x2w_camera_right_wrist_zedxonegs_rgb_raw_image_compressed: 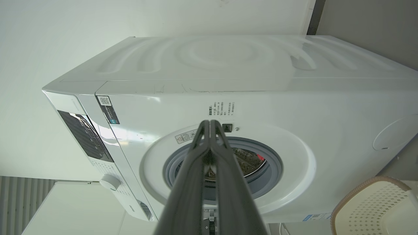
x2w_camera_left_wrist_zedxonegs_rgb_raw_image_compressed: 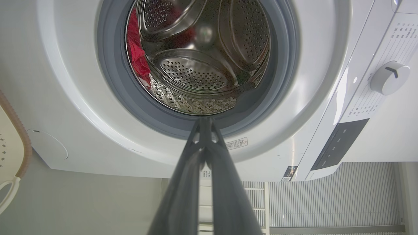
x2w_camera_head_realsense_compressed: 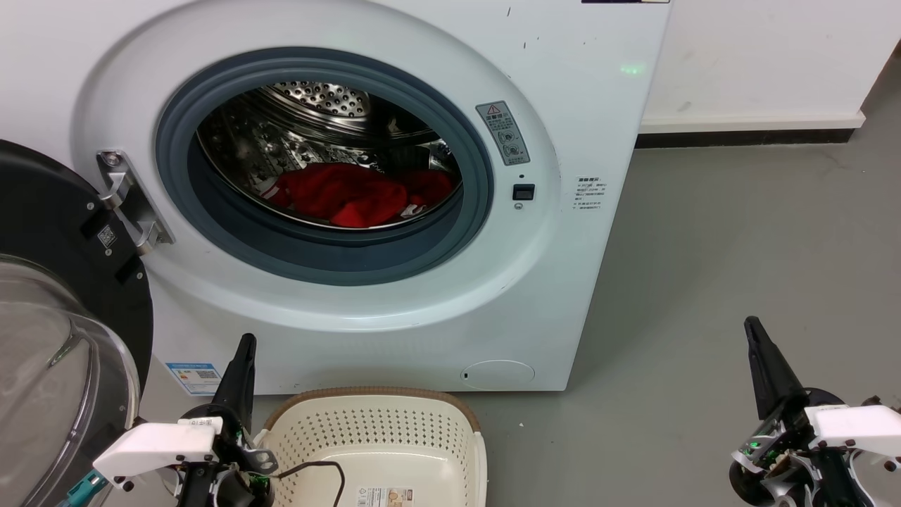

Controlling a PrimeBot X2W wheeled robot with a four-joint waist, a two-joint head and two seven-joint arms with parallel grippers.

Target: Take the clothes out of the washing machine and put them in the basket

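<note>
Down at the lower left of the head view, the left claw (x2w_camera_head_realsense_compressed: pixel 246 341) sits low, just beside the left side of the low cream-white plastic basket (x2w_camera_head_realsense_compressed: pixel 373 422) with little holes and a brown rim. Its two long dark fingers point up at the front of the big white washing machine (x2w_camera_head_realsense_compressed: pixel 422 331). The fingers are pressed together at the tips and hold nothing. The left wrist view looks along them, and they aim at the edge of the round grey rubber seal (x2w_camera_head_realsense_compressed: pixel 324 253).

Over at the lower right, the right claw (x2w_camera_head_realsense_compressed: pixel 752 325) hangs above the grey floor (x2w_camera_head_realsense_compressed: pixel 704 246), well apart from the washing machine and off to its right. Its fingers point up and lean a little to the left. They are squeezed together too, with nothing between them. The right wrist view looks along them at the round opening.

Bright red clothes (x2w_camera_head_realsense_compressed: pixel 352 193) lie in a heap at the bottom of the shiny steel drum (x2w_camera_head_realsense_compressed: pixel 317 98) with many small holes. A bit of white trim shows on them.

A black-rimmed glass door (x2w_camera_head_realsense_compressed: pixel 42 282) stands swung open on the left. The basket stands on the floor just in front of the washing machine, below the round opening.
</note>
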